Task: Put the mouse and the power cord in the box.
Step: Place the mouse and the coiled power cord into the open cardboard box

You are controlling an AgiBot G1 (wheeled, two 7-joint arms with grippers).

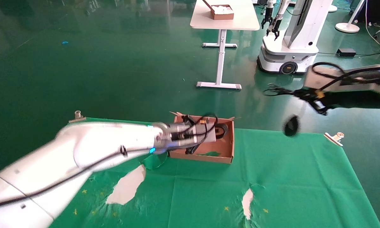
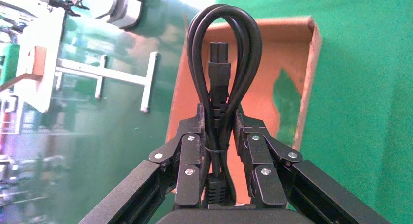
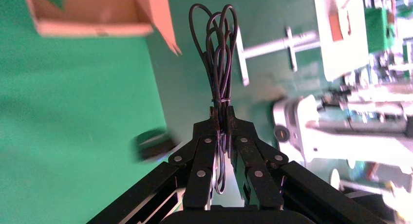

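Observation:
The box is a shallow brown cardboard tray on the green cloth. My left gripper hovers over it, shut on the power cord. In the left wrist view the gripper pinches the thick black coil above the box floor. My right gripper is in the air to the right of the box, shut on the mouse's thin bundled cable. The black mouse dangles below it, blurred. The right wrist view shows that gripper, the cable loops, the mouse and the box.
The green cloth has torn white patches and is held by clips at its far corners. Beyond it is green floor with a white table bearing a smaller brown box, and another robot.

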